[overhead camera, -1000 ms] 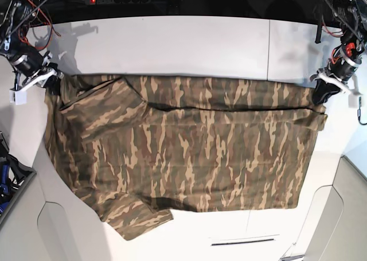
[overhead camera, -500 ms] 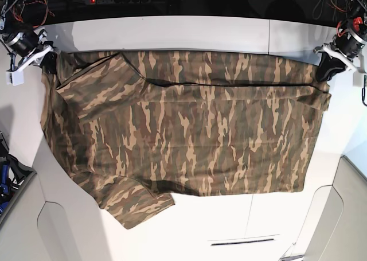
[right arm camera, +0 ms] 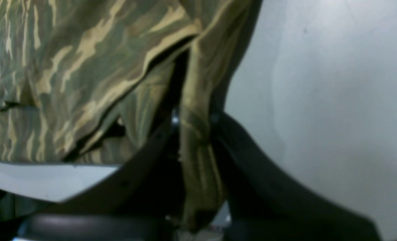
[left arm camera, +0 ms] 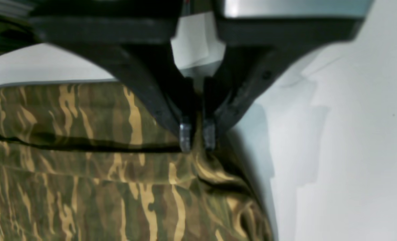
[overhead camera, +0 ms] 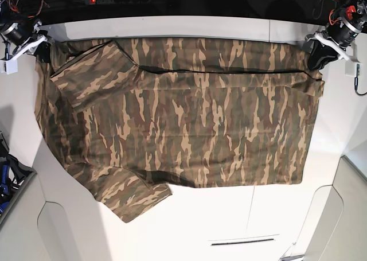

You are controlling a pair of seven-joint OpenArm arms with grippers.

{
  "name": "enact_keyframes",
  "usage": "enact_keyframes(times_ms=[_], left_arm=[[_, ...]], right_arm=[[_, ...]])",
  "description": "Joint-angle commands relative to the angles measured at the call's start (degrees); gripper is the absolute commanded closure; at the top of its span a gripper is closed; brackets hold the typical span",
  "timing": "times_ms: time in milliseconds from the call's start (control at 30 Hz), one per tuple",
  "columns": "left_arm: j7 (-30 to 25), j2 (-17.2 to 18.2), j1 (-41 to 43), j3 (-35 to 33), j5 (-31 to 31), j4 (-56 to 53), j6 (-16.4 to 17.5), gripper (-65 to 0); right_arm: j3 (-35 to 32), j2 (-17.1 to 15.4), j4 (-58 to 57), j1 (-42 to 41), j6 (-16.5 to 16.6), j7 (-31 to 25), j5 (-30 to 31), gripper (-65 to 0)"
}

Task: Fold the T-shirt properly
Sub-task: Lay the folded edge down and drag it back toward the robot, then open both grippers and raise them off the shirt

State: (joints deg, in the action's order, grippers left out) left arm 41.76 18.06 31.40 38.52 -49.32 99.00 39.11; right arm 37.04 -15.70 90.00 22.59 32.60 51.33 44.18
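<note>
The white table [overhead camera: 189, 28] fills the base view, and the camouflage T-shirt [overhead camera: 189, 123] lies spread across most of it, its far edge stretched in a straight line near the table's back edge. One short sleeve [overhead camera: 86, 77] is folded inward over the body near the far corner on the view's left; the other sleeve [overhead camera: 129, 198] sticks out flat at the near edge on the same side. A dark fold line runs across the cloth just below the far edge.

The right gripper [overhead camera: 41, 49] is clamped on the T-shirt's far corner at the view's left; its wrist camera shows a bunched strip of cloth pinched between its black fingers [right arm camera: 151, 144]. The left gripper [left arm camera: 197, 137] pinches the opposite far corner, fingertips nearly together, though the cloth between them is blurred and hard to make out
</note>
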Motion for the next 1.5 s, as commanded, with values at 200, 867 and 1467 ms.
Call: enact_keyframes(times_ms=[200, 867, 1467], left_arm=[[1.01, 0.81, 0.24, 2.23, -1.25, 0.96, 0.89, 0.0], [4.61, 0.68, 1.16, 2.73, -3.65, 0.96, 0.89, -18.5], [4.79, 1.03, 0.83, 12.94, -9.62, 1.03, 0.89, -25.9]], right_arm=[[0.74, -0.98, 0.92, 2.05, 0.24, -0.44, 1.25, 0.0], [2.60, -1.38, 0.92, 1.86, 0.22, -2.34, 0.92, -25.9], [12.35, -7.45, 0.90, -3.32, 0.17, -6.16, 2.23, -25.9]])
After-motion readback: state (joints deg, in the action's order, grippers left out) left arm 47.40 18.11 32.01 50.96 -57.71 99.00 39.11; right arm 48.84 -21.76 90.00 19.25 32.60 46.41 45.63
